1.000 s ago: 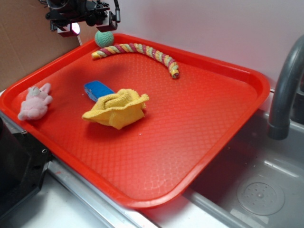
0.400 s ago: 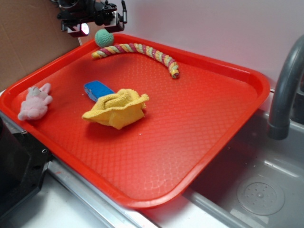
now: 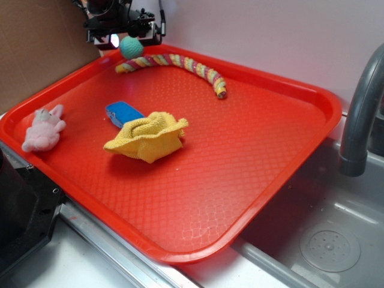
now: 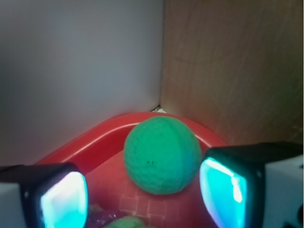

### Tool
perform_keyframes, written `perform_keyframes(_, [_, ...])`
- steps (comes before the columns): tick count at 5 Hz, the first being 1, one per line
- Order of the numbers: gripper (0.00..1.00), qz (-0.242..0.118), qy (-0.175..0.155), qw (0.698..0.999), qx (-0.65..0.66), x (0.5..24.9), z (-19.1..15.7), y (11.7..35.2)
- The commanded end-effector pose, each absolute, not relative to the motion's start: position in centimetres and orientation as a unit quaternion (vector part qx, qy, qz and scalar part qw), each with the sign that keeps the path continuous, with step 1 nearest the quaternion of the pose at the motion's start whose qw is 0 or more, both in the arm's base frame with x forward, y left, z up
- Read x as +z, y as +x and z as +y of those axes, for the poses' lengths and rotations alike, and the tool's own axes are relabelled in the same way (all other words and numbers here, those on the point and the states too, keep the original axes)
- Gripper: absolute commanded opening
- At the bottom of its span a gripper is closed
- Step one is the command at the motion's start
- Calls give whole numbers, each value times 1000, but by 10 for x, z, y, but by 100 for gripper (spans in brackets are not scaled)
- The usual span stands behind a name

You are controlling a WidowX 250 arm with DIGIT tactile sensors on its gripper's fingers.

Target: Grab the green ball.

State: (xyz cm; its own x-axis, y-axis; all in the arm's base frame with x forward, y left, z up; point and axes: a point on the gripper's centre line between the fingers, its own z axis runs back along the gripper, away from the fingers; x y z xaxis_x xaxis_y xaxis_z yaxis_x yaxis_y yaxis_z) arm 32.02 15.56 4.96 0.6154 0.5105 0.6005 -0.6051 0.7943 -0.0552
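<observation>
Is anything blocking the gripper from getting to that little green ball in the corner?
Nothing visible does. The wrist view shows the green ball straight ahead of the open gripper. The striped rope lies just beside the ball.

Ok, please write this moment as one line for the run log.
phase: approach | gripper: open, fingers either side of small teal-green fuzzy ball | ball: in far corner of red plastic tray, not gripped

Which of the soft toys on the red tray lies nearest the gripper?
The green ball, at the tray's far corner, directly under the open gripper. The striped rope lies just in front of it, and the pink plush sits at the opposite edge.
</observation>
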Motion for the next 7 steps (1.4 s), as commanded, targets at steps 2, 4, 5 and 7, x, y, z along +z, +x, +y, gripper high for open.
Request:
perform_keyframes(2, [100,-271,76,870,404,70,175,311])
perform_keyframes(4, [100,-277,73,878,382,51,182,328])
perform_keyframes(5, [0,-267,76,875,397,44,185,333])
perform_keyframes(7, [0,-279,95,871,392,54,175,325])
